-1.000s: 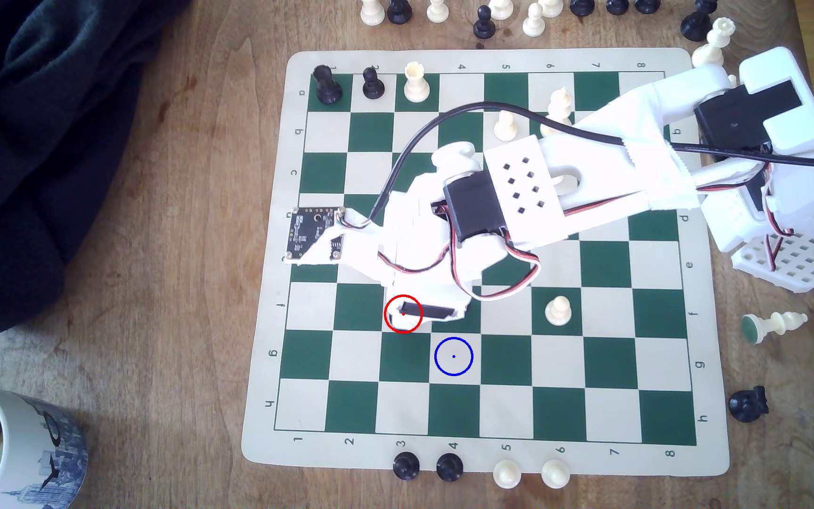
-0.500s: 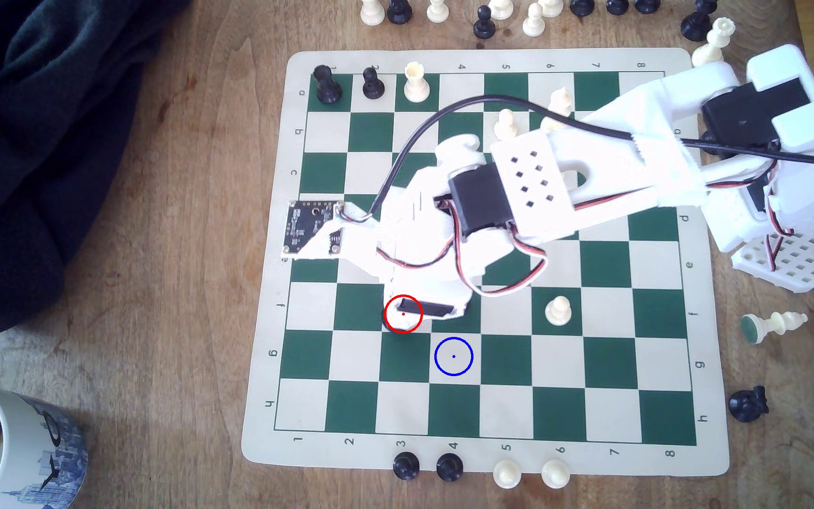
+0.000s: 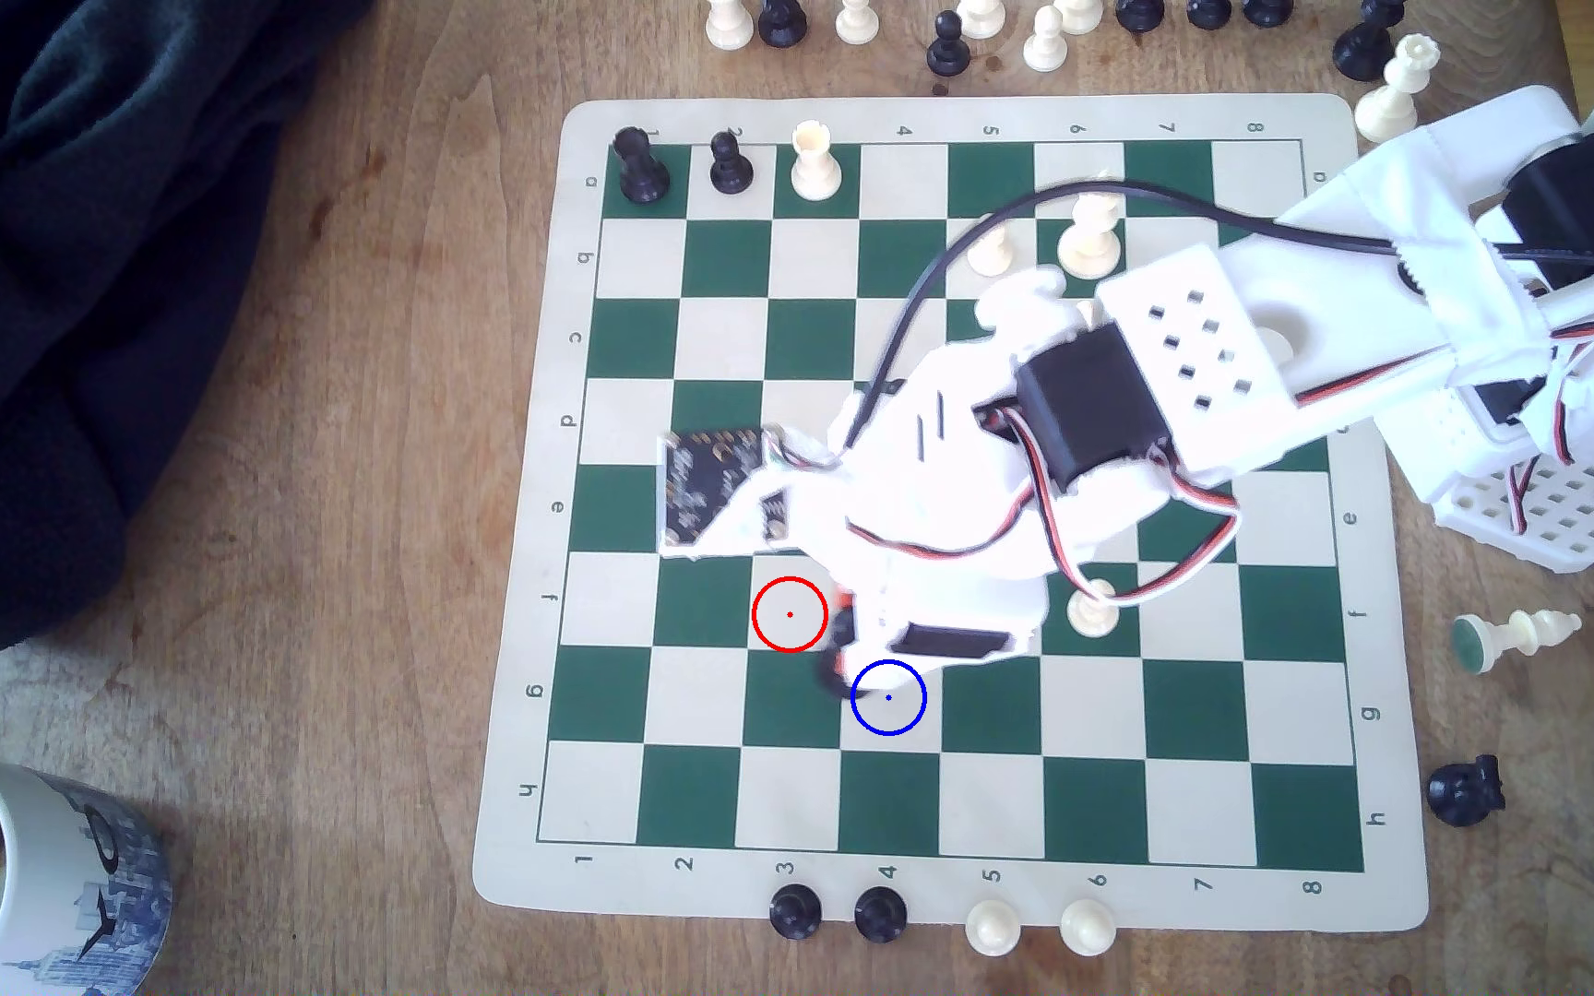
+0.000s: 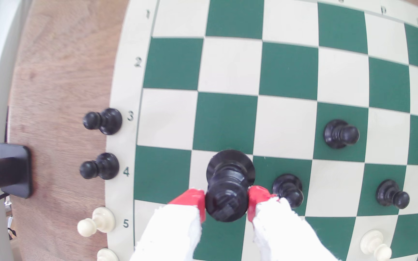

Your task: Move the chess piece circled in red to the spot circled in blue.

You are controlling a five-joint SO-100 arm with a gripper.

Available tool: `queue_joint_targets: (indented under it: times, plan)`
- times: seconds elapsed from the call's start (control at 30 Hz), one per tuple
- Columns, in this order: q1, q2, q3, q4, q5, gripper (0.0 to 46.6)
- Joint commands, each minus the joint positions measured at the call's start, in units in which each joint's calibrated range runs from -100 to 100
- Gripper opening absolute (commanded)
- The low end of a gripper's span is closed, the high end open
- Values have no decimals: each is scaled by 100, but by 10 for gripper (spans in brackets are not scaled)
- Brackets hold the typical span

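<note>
Gripper (image 4: 226, 200) clamped on the black piece (image 4: 228, 185): red pads (image 4: 193, 200) pressed on both sides of its upper body, white fingers behind them. Piece is upright w/ wide round base toward the board. Can't tell from the wrist view whether base touches the board or is just above it.

Exterior view: arm reaches in from the exterior view's right, across the board (image 3: 525, 670). Gripper (image 3: 855, 661) end sits between the red ring (image 3: 789, 615) and the blue ring (image 3: 888, 697). Red-ringed cream sq is bare. A dark blurred bit of the piece (image 3: 836, 675) shows at the blue ring's edge, toward the red ring, so it's not centred on the blue spot. Image there is motion-blurred, exact footprint unclear.

Wrist view: three black pawns on the board near the held piece, closest one (image 4: 288, 189) just beside one red pad, touching or not, can't tell. Two more black pawns (image 4: 101, 120) off the board edge by labels 3 and 4, white pawn (image 4: 96, 222) by label 5.

Exterior view also: white pawn (image 3: 1092, 613) partly under the arm's wires, white rook (image 3: 812, 163) and two black pieces (image 3: 640, 168) in the top row, mug (image 3: 17, 862) at bottom left, dark cloth (image 3: 55, 239) at top left, spare pieces on the table (image 3: 343, 479) above the board.
</note>
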Motion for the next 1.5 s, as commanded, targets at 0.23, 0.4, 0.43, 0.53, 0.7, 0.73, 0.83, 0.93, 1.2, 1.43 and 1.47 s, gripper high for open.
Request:
queue_joint_targets:
  times: [0.23, 0.4, 0.43, 0.53, 0.7, 0.73, 0.83, 0.93, 1.2, 1.43, 1.47]
  plan:
    - [-169, -449, 434, -530, -29, 3]
    - [-231, -355, 443, -555, -39, 3]
    - [-231, -347, 443, -563, -39, 3]
    - [-247, -271, 452, -612, -59, 3]
    - [-262, -194, 525, -686, -68, 3]
    - [-262, -194, 525, -686, -68, 3]
    - [-255, -160, 534, -686, -59, 3]
    - [-278, -118, 597, -686, -49, 3]
    - [-270, -33, 661, -752, -34, 3]
    - [-278, 27, 670, -776, -34, 5]
    - [-278, 35, 670, -776, -34, 5]
